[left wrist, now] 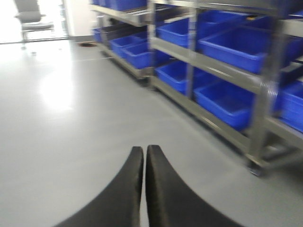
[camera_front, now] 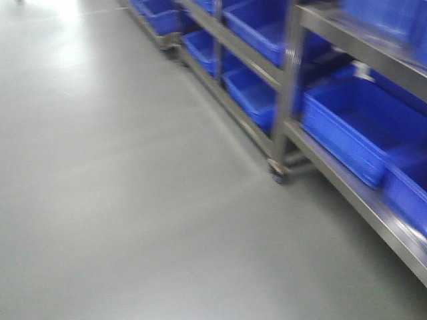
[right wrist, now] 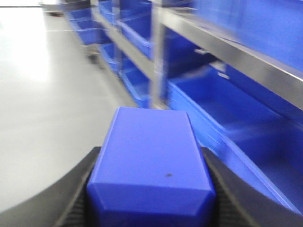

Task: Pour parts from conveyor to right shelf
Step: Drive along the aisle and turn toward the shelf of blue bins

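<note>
My right gripper (right wrist: 151, 151) is shut on a bright-blue block, one of the parts (right wrist: 150, 161), which fills the space between both dark fingers. Just to its right stands the right shelf (right wrist: 227, 52), a steel-railed rack. A large blue bin (right wrist: 236, 118) sits open on its lower level. The same shelf (camera_front: 287, 87) runs along the right of the front view with several blue bins (camera_front: 360, 127). My left gripper (left wrist: 144, 149) is shut with nothing between its fingers, hanging over the floor to the left of the shelf (left wrist: 222, 71). The conveyor is out of view. All views are blurred.
Glossy grey floor (camera_front: 120, 187) spreads left of the rack. A caster wheel (camera_front: 276, 175) sits under the rack's post, seen also as a caster (left wrist: 256, 169) in the left wrist view. A grey chair (left wrist: 29, 19) stands far back left by a bright opening.
</note>
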You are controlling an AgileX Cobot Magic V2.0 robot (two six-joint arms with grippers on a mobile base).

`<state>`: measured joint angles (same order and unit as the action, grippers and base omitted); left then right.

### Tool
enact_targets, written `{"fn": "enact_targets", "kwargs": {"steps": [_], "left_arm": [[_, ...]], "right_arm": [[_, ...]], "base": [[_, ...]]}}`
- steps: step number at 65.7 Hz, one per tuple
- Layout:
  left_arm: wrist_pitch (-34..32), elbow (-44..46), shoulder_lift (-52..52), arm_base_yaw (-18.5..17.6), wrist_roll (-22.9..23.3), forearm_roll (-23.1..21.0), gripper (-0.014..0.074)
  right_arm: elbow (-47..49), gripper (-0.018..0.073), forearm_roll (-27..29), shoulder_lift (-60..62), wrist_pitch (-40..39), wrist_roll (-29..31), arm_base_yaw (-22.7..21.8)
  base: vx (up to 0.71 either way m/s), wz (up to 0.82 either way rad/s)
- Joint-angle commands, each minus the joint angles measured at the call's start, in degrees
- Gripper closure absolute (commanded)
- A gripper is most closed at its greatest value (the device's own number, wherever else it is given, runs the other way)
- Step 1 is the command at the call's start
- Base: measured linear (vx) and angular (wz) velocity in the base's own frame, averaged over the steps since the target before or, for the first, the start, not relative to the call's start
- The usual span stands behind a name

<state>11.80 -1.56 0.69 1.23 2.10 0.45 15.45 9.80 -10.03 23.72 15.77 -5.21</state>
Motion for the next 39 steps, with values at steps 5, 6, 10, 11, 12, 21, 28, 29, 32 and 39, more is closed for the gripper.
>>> {"fn": "enact_targets", "kwargs": {"steps": [5, 6, 10, 11, 12, 21, 28, 29, 32, 39], "left_arm": [[-4.5, 1.1, 0.6, -0.3, 0.5, -0.5, 0.0603], [-4.5, 1.1, 0.6, -0.3, 0.5, -0.5, 0.0603], [-4.5, 1.1, 0.6, -0.3, 0.5, -0.5, 0.0603], [-4.5, 1.1, 0.6, -0.3, 0.5, -0.5, 0.0603], [-4.5, 1.1, 0.6, -0.3, 0.5, -0.5, 0.0603], [-4.5, 1.1, 0.6, -0.3, 0.5, -0.5, 0.0603], [-4.5, 1.1, 0.6, -0.3, 0.5, -0.5, 0.0603], [-4.5, 1.1, 0.6, -0.3, 0.5, -0.5, 0.0603], [-4.5, 1.1, 0.6, -0.3, 0.5, -0.5, 0.0603], [-4.5, 1.1, 0.6, -0.3, 0.5, -0.5, 0.0603]], "right_arm": [[1.7, 0.0564, 0.3, -0.6, -4.6, 0.4, -0.2], [1.7, 0.0564, 0.3, -0.6, -4.6, 0.4, -0.2], [1.7, 0.0564, 0.3, -0.6, -4.6, 0.4, -0.2], [1.7, 0.0564, 0.3, -0.6, -4.6, 0.4, -0.2], [1.7, 0.0564, 0.3, -0.6, -4.6, 0.4, -0.2], [1.7, 0.0564, 0.3, -0.6, -4.6, 0.4, -0.2], [1.7, 0.0564, 0.3, -0.6, -4.6, 0.4, -0.2], [1.7, 0.0564, 0.3, -0.6, -4.6, 0.4, -0.2], [1.7, 0.0564, 0.3, -0.6, -4.6, 0.4, -0.2], [1.7, 0.0564, 0.3, -0.6, -4.6, 0.4, -0.2]], "base": [[0.81, 0.70], [0.82, 0.69], [0.82, 0.67], [0.82, 0.65], [0.81, 0.63], [0.81, 0.56], [0.81, 0.44], [0.80, 0.36], [0.80, 0.34], [0.80, 0.29]]}}
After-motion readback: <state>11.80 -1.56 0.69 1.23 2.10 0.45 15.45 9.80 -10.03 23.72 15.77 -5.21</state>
